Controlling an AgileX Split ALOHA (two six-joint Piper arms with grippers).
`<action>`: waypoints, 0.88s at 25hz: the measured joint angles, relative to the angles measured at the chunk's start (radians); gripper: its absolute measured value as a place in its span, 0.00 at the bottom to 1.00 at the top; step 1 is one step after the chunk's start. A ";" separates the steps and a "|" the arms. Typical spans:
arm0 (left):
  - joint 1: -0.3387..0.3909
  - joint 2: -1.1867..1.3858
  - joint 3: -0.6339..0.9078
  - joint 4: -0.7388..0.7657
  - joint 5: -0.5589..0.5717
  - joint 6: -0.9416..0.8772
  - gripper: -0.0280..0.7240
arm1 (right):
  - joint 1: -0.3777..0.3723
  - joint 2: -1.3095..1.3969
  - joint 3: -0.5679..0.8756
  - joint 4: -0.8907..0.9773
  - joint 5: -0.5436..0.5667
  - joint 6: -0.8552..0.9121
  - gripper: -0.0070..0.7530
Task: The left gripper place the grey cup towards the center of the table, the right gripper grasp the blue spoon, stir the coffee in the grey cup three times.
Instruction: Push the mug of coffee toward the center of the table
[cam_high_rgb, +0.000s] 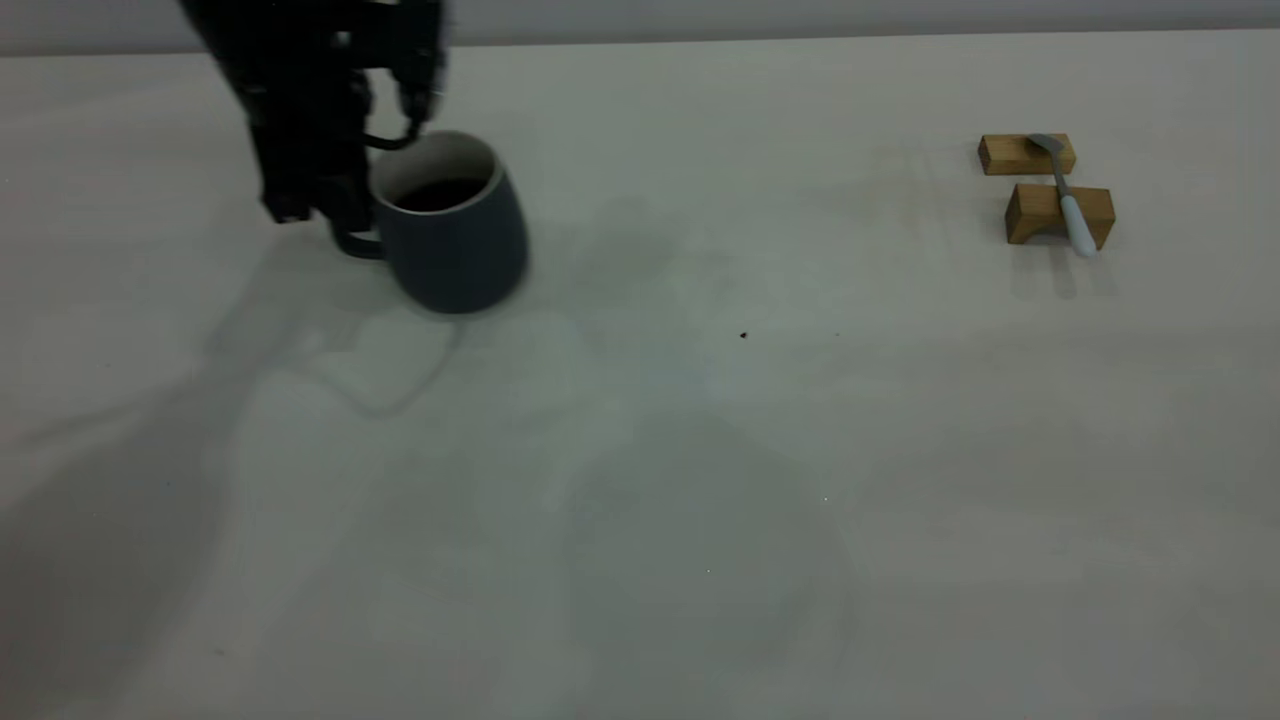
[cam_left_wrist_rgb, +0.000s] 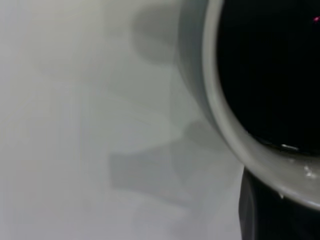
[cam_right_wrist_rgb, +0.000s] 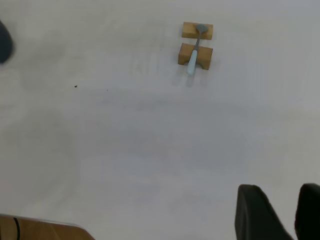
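The left gripper (cam_high_rgb: 345, 215) sat at the far left of the table (cam_high_rgb: 640, 480), right against the handle side of the grey cup (cam_high_rgb: 455, 235). Its dark fingers reached down around the loop handle, clenched on it as far as the exterior view showed. The cup looked slightly tilted and blurred, its base close to or on the surface — could not tell which. Coffee (cam_high_rgb: 440, 193) showed as a flat dark pool inside the white interior, below the rim. In the left wrist view the cup rim (cam_left_wrist_rgb: 225, 130) curved across the frame with the black coffee (cam_left_wrist_rgb: 270, 70) filling the inside, and a dark gripper part sat just under the rim edge.

The blue spoon (cam_high_rgb: 1066, 200) lay well apart at the far right of the table, resting across two wooden blocks (cam_high_rgb: 1058, 212); grey bowl on the farther block, pale handle over the nearer block with its tip hanging past it. Untouched, nothing near it.

The right gripper (cam_right_wrist_rgb: 282, 215) was seen only in its own wrist view — two dark fingers (cam_right_wrist_rgb: 255, 212) with a gap between them, released and holding nothing, hovering high over bare table well away from the spoon (cam_right_wrist_rgb: 194, 50) and blocks (cam_right_wrist_rgb: 196, 55). A small dark speck (cam_high_rgb: 743, 335) sat near the table centre.
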 joint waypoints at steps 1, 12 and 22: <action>-0.015 0.000 0.000 0.000 -0.006 -0.011 0.30 | 0.000 0.000 0.000 0.000 0.000 0.000 0.32; -0.188 0.002 0.000 -0.002 -0.151 -0.117 0.30 | 0.000 0.000 0.000 0.000 0.000 0.000 0.32; -0.254 0.044 -0.040 -0.008 -0.202 -0.187 0.30 | 0.000 0.000 0.000 0.000 0.000 0.000 0.32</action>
